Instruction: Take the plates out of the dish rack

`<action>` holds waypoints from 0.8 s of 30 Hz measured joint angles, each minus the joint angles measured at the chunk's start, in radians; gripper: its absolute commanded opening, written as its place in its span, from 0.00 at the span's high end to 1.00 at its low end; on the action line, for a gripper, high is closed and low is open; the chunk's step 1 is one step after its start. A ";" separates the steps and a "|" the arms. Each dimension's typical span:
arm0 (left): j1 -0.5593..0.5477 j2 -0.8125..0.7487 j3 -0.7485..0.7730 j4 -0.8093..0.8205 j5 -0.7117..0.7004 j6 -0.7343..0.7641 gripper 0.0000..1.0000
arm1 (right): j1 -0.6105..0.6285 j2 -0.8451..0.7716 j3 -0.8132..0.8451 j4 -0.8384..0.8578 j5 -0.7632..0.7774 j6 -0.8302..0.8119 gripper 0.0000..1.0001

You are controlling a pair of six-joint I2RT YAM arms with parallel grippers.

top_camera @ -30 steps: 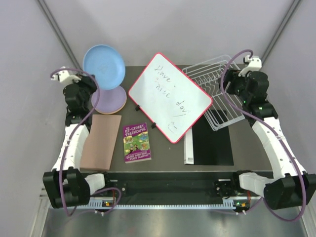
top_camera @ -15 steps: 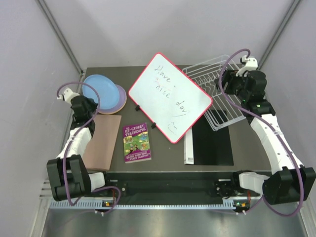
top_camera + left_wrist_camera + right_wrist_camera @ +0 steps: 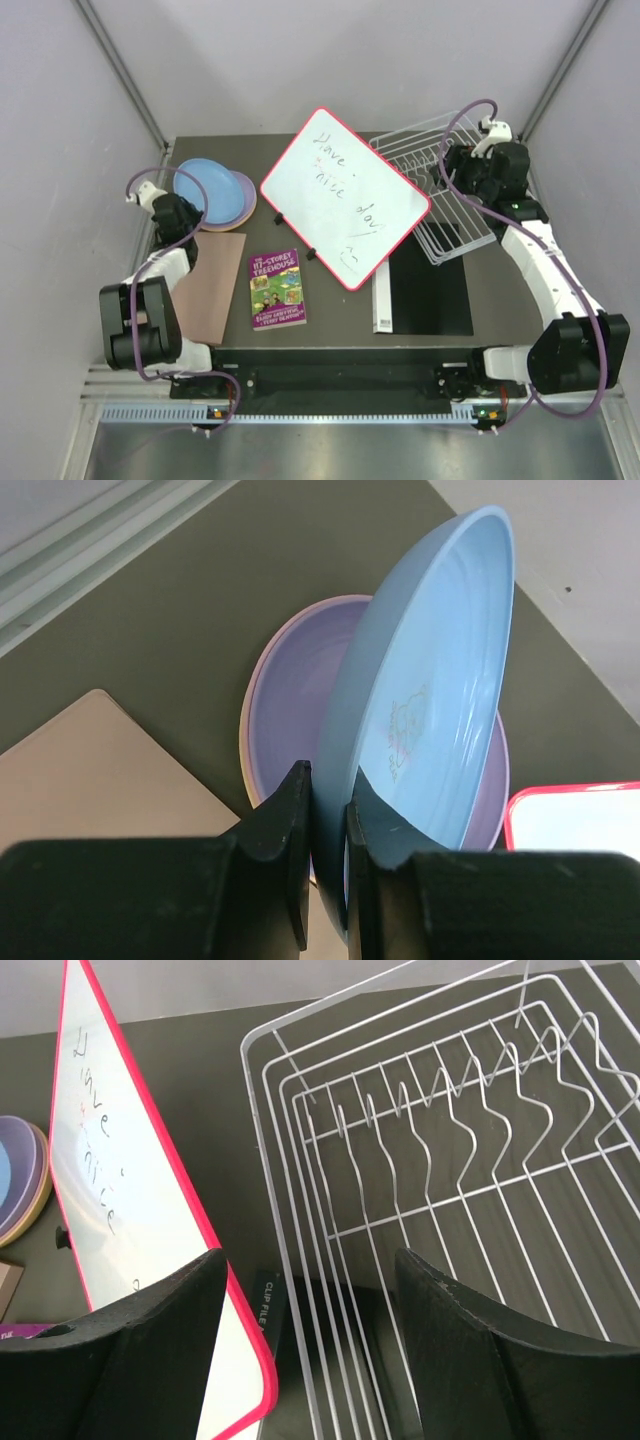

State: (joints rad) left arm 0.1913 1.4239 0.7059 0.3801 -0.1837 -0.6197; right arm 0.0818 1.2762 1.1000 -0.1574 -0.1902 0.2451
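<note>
Tilted light blue plate leans over flat lilac plate, far left; white wire dish rack far right

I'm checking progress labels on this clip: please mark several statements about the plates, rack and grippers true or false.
1. The left gripper is shut on the light blue plate at its rim. True.
2. The dish rack holds a pink plate. False: no plate shows in it.
3. The right gripper clamps a rack wire. False: it is open above the rack.
4. A lilac plate lies beneath the blue plate. True.
</note>
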 measured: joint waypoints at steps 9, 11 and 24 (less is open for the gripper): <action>0.000 0.106 0.007 0.057 0.039 -0.014 0.26 | -0.005 0.011 0.000 0.003 -0.012 0.002 0.32; 0.001 0.108 0.011 0.062 0.048 -0.013 0.15 | -0.007 0.011 0.000 0.003 -0.014 0.002 0.32; 0.001 0.084 0.052 0.041 0.114 -0.006 0.07 | -0.008 0.008 -0.001 0.006 -0.019 0.002 0.29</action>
State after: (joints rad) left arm 0.1921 1.5074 0.7582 0.4210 -0.0696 -0.6258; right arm 0.0734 1.2846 1.0988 -0.1509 -0.2092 0.2466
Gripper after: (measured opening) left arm 0.931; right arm 0.689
